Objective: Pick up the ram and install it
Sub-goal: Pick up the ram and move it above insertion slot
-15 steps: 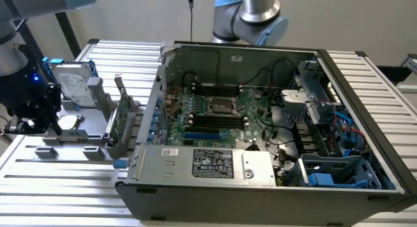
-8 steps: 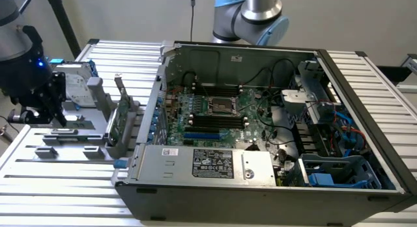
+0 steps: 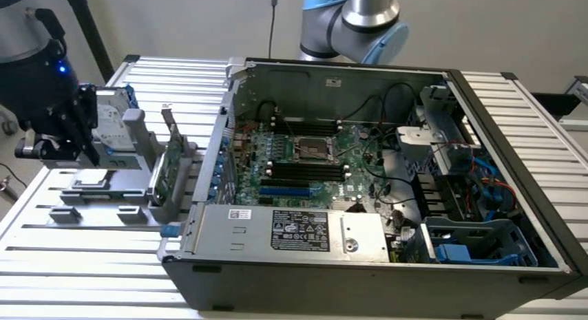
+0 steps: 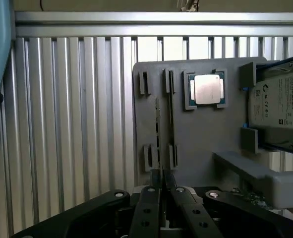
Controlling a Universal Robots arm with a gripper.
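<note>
Exterior view: the black gripper [image 3: 82,158] is seen at the exterior view's left, hanging over a grey holder plate [image 3: 92,203] on the ribbed aluminium table [image 3: 82,279]. A silver hard drive [image 3: 110,124] with blue rails and a broad green expansion card [image 3: 170,172] are stood upright on the plate. The open computer case [image 3: 321,76] is placed across the centre and the exterior view's right. Inside it, a green motherboard [image 3: 317,155] with long black slots [image 3: 308,170] and a boxy sheet-metal power supply [image 3: 294,230] are exposed.

Wrist view: finer detail of the plate [image 4: 201,139] is given here. It is matte grey, with raised slotted brackets. The ram [image 4: 157,131] is seen edge-on as a thin strip beside a dark narrow groove, running into the gap at the gripper [image 4: 161,173]. A square processor [image 4: 208,90] with a shiny lid is seated in a recess between the ram and the hard drive [image 4: 280,106]. The fingers [image 4: 146,208], flat black bars with bolt holes, are set narrow and closed on the ram's thin edge. Whether the ram is lifted clear of the plate cannot be told.
</note>
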